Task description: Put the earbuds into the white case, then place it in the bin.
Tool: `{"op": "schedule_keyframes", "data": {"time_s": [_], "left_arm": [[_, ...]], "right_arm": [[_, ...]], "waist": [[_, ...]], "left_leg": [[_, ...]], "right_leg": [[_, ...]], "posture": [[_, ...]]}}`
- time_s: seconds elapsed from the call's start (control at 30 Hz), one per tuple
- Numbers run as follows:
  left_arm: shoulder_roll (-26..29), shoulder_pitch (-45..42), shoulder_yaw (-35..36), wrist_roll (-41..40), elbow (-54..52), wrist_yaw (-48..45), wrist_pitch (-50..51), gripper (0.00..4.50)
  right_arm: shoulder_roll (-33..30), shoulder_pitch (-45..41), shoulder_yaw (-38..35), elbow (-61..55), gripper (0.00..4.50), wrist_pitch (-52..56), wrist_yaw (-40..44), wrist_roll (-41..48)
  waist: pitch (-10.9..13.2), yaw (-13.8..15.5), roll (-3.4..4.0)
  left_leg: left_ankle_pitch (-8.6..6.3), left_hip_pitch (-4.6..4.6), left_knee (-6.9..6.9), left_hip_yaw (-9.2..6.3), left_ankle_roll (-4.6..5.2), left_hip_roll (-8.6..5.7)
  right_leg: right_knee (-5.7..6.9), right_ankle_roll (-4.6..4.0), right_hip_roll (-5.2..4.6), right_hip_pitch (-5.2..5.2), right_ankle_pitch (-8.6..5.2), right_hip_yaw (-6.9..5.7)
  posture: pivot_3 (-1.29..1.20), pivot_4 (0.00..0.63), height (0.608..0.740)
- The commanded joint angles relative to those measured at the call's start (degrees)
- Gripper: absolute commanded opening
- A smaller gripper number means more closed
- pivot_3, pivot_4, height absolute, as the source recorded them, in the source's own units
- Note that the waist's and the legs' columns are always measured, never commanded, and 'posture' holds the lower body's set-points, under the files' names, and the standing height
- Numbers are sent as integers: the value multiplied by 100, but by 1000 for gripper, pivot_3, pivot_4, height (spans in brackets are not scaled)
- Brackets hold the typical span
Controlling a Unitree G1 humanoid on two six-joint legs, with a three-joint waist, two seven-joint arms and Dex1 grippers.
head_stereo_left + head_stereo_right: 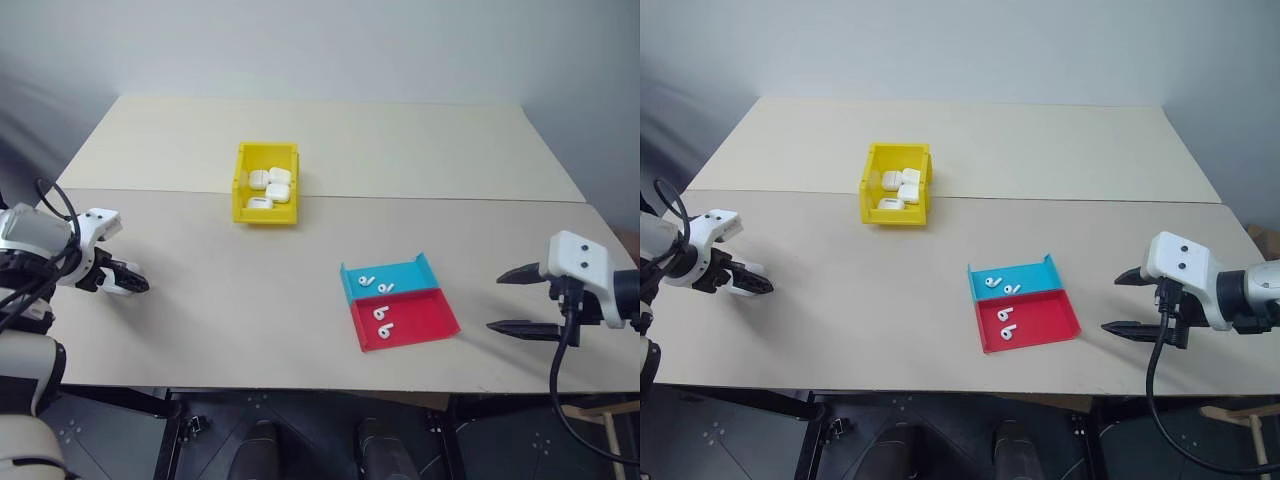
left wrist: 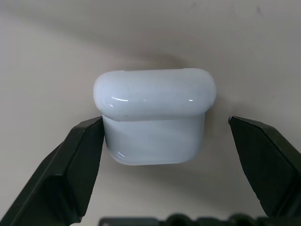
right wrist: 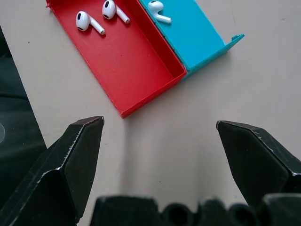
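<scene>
1. Your left claw (image 2: 164, 155) sits low over the bench (image 1: 250, 300) at the left edge, straddling the white case (image 2: 154, 117). One finger (image 2: 80, 160) touches it; the other stands off, so no grip yet.
2. Centre the case btwn both fingers, then close gently; glossy shell looks slippery.
3. Right claw (image 3: 160, 160) hangs wide open, empty, near the red tray (image 3: 127, 56).
4. Earbuds (image 3: 89, 21) lie in the red and blue trays (image 1: 395, 280); the bin (image 1: 266, 181) sits far-centre, holding other cases.

Beige table (image 1: 250, 300), shallow blue tray (image 1: 405, 277) touching shallow red tray (image 1: 415, 318) near its front edge
</scene>
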Motion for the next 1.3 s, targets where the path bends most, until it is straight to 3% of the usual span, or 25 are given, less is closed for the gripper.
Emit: {"op": "schedule_keyframes", "data": {"time_s": [0.03,0.13,0.27,0.4,0.57,0.73,0.8,0.87,1.0,1.13,1.27,1.3], "left_arm": [[54,-37,156,101,-3,-58,109,3613],[89,9,145,155,-136,-98,142,2777],[126,-5,272,164,-227,-21,97,2778],[189,14,672,-24,-1002,84,144,2778],[101,313,1853,-921,-3358,94,756,2778],[-728,1437,3253,-1855,-5874,536,439,2778],[-1650,2139,3872,-2159,-6621,864,-789,2778],[-1970,2632,3951,-2349,-6936,754,-1445,2778],[-3082,3674,3970,-2590,-6922,415,-3753,2778],[-3419,4236,3784,-2841,-6612,-201,-4866,2778],[-3270,4541,3514,-2697,-6316,-501,-5430,2778],[-3268,4587,3471,-2586,-6254,-390,-5532,2778]], "right_arm": [[-97,-2,-190,-71,4500,44,-73,-44],[-92,-13,-169,-63,4500,56,-97,-44],[-92,-54,-132,-49,4500,66,-124,-36],[-92,-75,-167,-10,4500,-39,-116,-68],[13,-159,-342,-5,4500,-607,-33,-80],[-358,-546,-1,-123,4500,-522,267,45],[-541,-885,324,-260,4500,-459,407,34],[-602,-1181,628,-408,4500,-571,512,-22],[-435,-1719,1337,-822,4500,-1022,792,-236],[-194,-2209,2118,-1014,4500,-1495,1166,-583],[287,-2809,2893,-935,3656,-1795,1365,-1136],[433,-2976,3086,-878,3656,-1801,1381,-1298]], "waist": [[0,0,0],[0,1,0],[0,-1,0],[0,1,-1],[0,15,-2],[-6,-24,13],[-11,-38,22],[-17,-61,28],[-21,-63,31],[-22,-41,32],[-23,-28,33],[-23,-23,33]], "left_leg": [[0,0,0,0,0,0],[0,0,0,0,0,0],[0,0,1,0,0,0],[0,-2,2,-1,0,0],[0,-12,9,-4,0,1],[0,-11,28,0,0,1],[0,-7,38,2,0,1],[0,7,39,7,0,2],[0,11,40,6,0,3],[-1,8,53,7,1,3],[-2,10,61,6,3,3],[-2,10,62,6,3,3]], "right_leg": [[0,0,0,0,0,0],[0,0,0,0,0,0],[0,0,0,0,0,0],[1,1,0,0,0,0],[0,3,-3,-2,1,-2],[6,7,-5,2,4,3],[24,7,-3,2,3,7],[24,6,-4,10,3,12],[28,3,-1,13,3,13],[25,3,-3,15,3,12],[26,4,-1,21,3,11],[25,4,-2,22,3,10]], "posture": [[0,150,740],[0,150,740],[0,150,740],[0,150,740],[0,150,740],[0,150,740],[0,150,740],[0,150,740],[0,150,740],[0,150,740],[0,150,740],[0,150,740]]}}
